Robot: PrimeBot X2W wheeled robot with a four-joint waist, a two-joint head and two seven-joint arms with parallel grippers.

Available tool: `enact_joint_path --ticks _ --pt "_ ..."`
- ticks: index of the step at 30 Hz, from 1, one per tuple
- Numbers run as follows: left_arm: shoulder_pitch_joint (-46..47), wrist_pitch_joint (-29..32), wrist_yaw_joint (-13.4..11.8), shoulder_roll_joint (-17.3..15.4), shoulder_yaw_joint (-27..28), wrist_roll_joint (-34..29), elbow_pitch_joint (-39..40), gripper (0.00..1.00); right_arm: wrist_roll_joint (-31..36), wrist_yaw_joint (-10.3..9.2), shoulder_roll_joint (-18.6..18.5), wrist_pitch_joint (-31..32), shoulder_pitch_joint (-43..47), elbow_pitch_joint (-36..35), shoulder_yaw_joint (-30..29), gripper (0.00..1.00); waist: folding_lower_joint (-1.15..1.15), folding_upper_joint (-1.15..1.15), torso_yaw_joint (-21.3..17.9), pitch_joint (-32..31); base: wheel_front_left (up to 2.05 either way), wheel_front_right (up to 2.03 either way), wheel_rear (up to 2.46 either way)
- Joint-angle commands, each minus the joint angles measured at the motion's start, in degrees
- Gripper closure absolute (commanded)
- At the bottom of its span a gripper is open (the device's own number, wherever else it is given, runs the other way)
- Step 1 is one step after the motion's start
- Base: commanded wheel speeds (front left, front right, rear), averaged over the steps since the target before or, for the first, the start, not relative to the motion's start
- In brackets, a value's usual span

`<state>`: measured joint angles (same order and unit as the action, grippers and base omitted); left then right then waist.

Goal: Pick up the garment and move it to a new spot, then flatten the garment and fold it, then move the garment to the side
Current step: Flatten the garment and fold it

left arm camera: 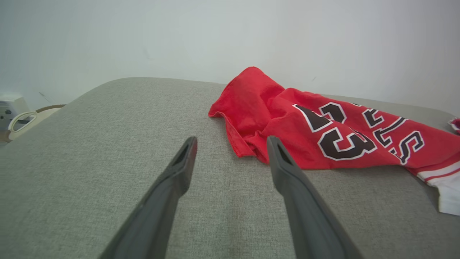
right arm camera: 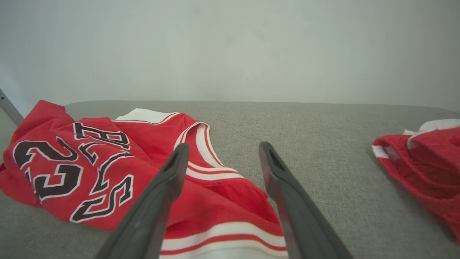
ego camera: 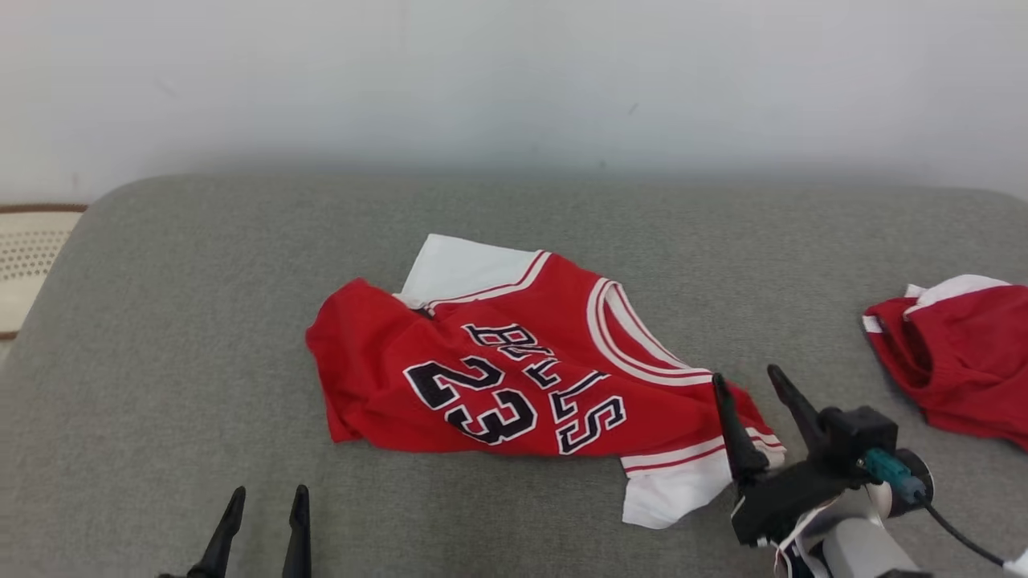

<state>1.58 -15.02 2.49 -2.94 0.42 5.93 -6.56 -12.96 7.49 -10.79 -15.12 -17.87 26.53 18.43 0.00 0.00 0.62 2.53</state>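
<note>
Item 1: pale wall (ego camera: 514, 80), plain, running behind the whole scene. Item 2: grey upholstered surface (ego camera: 161, 361), rounded at the far left corner, carrying everything below. Item 3: the garment (ego camera: 514, 377), a red jersey with black, white-outlined "BULLS" and "23", lying rumpled and face up at the middle of the grey surface; hem bunched toward the left, striped neck trim toward the right, 1 white sleeve on the far side and 1 on the near right. Item 4: a second red-and-white cloth item (ego camera: 956, 361), heaped at the right edge, well apart from the garment. Item 5: right gripper (ego camera: 747, 379), its 2 dark fingers spread wide with nothing pinched, set at the garment's near right shoulder; the right wrist view (right arm camera: 222, 145) shows the fingers straddling red cloth just beside the neck trim, contact not discernible. Item 6: left gripper (ego camera: 270, 491), 2 fingers likewise spread and empty, over bare grey fabric near the hem corner (left arm camera: 231, 140). Item 7: perforated basket (ego camera: 28, 257), at the far left edge. Item 8: teal connector with black cable (ego camera: 891, 474), on the right wrist.
</note>
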Motion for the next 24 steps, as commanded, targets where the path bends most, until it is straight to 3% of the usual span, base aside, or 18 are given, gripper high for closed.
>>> enact_joint_path --ticks 1,12,24 --pt "0.5 -0.2 0.1 0.0 -0.2 0.8 -0.1 0.0 -0.4 0.0 -0.5 0.0 -1.6 0.3 0.6 0.0 0.0 0.0 4.5 3.4 0.0 0.0 0.0" --pt "4.1 -0.1 0.1 0.0 -5.8 3.2 1.0 0.0 -1.9 0.0 -6.5 0.0 -15.4 9.1 3.6 0.0 0.0 0.0 14.3 9.7 0.0 0.0 0.0" --pt "7.0 -0.1 0.5 0.0 -11.2 7.0 0.7 0.0 -8.6 0.0 -11.4 2.7 -28.8 25.6 10.5 0.0 0.0 0.0 20.5 16.6 0.0 0.0 0.0"
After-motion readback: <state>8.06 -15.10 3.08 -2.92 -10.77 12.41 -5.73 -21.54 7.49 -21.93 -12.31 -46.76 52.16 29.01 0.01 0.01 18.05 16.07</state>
